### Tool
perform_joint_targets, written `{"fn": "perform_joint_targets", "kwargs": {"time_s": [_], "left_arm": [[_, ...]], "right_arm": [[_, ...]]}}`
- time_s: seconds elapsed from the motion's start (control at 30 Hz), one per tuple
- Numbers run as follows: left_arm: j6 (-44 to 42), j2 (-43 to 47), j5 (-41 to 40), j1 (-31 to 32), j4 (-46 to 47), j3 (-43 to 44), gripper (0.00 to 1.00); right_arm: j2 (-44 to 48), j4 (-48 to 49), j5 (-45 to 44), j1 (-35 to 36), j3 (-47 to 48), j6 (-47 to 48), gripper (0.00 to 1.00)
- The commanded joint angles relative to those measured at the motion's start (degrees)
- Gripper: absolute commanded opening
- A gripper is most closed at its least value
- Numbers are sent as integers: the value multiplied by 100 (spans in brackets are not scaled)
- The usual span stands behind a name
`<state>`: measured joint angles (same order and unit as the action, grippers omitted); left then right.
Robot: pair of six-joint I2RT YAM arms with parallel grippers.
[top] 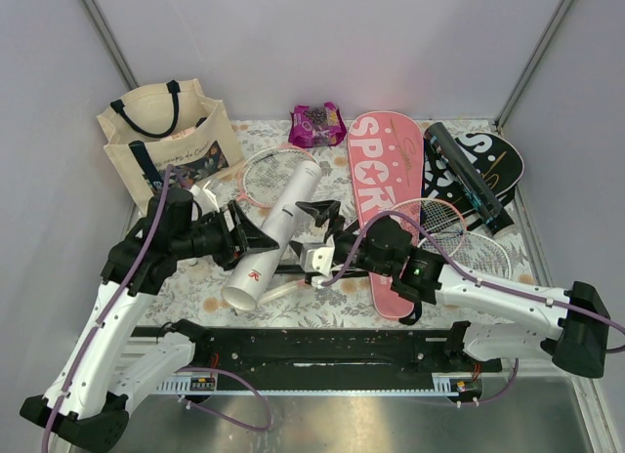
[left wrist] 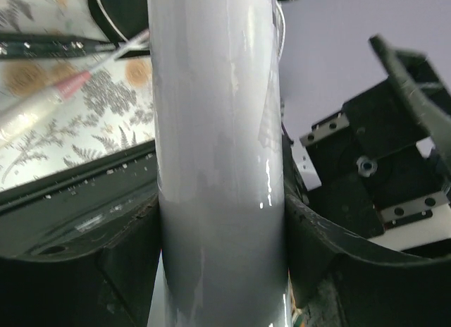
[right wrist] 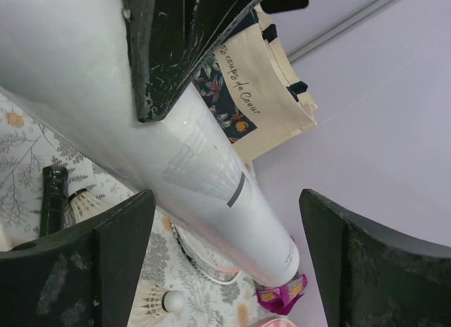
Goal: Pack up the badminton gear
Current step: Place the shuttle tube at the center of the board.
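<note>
A long white tube (top: 278, 228) hangs tilted above the floral table, and my left gripper (top: 260, 236) is shut on its middle. In the left wrist view the tube (left wrist: 218, 144) fills the gap between both fingers (left wrist: 106, 270). My right gripper (top: 305, 240) stands open just right of the tube. In its own view the jaws (right wrist: 225, 200) are wide apart, with the tube (right wrist: 211, 179) running between and above them. A pink SPORT cover (top: 386, 199), a black cover (top: 493, 160), a black tube (top: 467, 175) and rackets (top: 449, 228) lie on the table. Shuttlecocks (right wrist: 165, 299) lie below.
A cream tote (top: 166, 141) with navy handles stands at the back left. A purple-pink snack packet (top: 317, 124) lies at the back centre. A pink-rimmed racket head (top: 278, 175) lies under the tube's far end. Grey walls close in three sides.
</note>
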<state>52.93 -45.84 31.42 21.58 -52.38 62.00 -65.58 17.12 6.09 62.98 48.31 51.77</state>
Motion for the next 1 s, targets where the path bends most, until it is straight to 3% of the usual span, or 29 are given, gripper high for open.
{"fn": "perform_joint_targets", "kwargs": {"time_s": [0.0,0.27,0.43,0.7,0.83,0.97], "left_arm": [[-353,76,1260,13,228,216,3],[-538,32,1489,13,105,252,4],[-687,-21,1630,4,105,234,4],[-845,-135,1754,4,88,181,4],[-942,-162,1920,13,79,207,4],[-1144,-179,2122,12,79,181,11]], "right_arm": [[-121,-251,585,-49,538,1186,92],[-297,-1157,1351,-40,758,1415,89],[-473,-1369,1343,-49,863,1634,89],[-640,-2467,1422,-49,1277,1898,90],[-736,-2311,1264,-49,1295,1898,88],[-789,-2196,1027,-40,1295,1872,81]]}}
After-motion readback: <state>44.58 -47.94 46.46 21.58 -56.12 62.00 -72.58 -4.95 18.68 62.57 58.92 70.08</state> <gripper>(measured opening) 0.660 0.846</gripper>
